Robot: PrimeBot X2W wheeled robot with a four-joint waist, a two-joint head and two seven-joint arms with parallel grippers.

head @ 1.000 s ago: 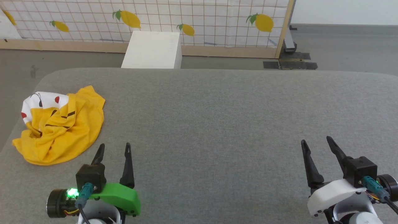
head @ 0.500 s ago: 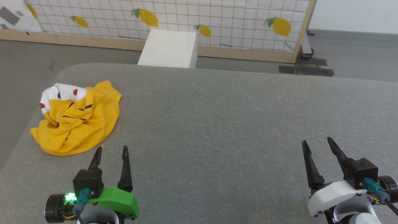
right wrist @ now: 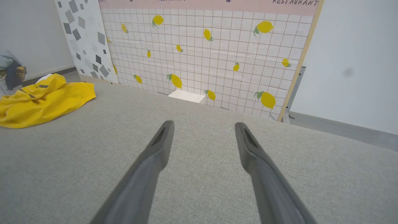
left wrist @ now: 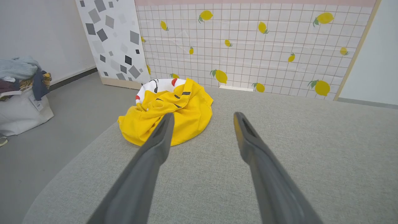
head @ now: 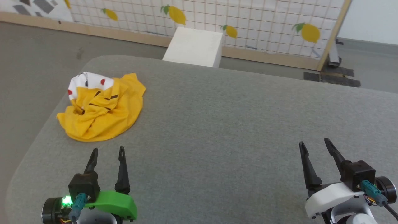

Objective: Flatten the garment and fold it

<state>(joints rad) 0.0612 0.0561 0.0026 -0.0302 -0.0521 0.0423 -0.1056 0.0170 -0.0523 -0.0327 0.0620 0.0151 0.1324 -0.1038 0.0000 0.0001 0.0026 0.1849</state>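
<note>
The garment [head: 102,109] is a crumpled mustard-yellow T-shirt with a white patch, red dots and black stripes, heaped near the far left corner of the grey padded table [head: 236,124]. My left gripper [head: 108,150] hovers open just short of its near hem, nothing between the fingers. In the left wrist view the garment [left wrist: 183,112] lies ahead, slightly left of the open left gripper [left wrist: 202,115]. My right gripper [head: 313,142] stands open over bare table at the near right. From the right wrist the garment [right wrist: 43,99] sits far left of the right gripper [right wrist: 203,124].
A white box [head: 194,46] stands on the floor behind the table, before a lemon-printed tiled screen [head: 248,21]. The table's left edge [head: 40,137] drops to grey floor close to the shirt. A bag of clothes [left wrist: 18,96] sits on the floor further left.
The head camera has swung left, so the whole scene has shifted right in the picture. Both grippers remain open but have swung left with the camera; the garment lies unmoved.
</note>
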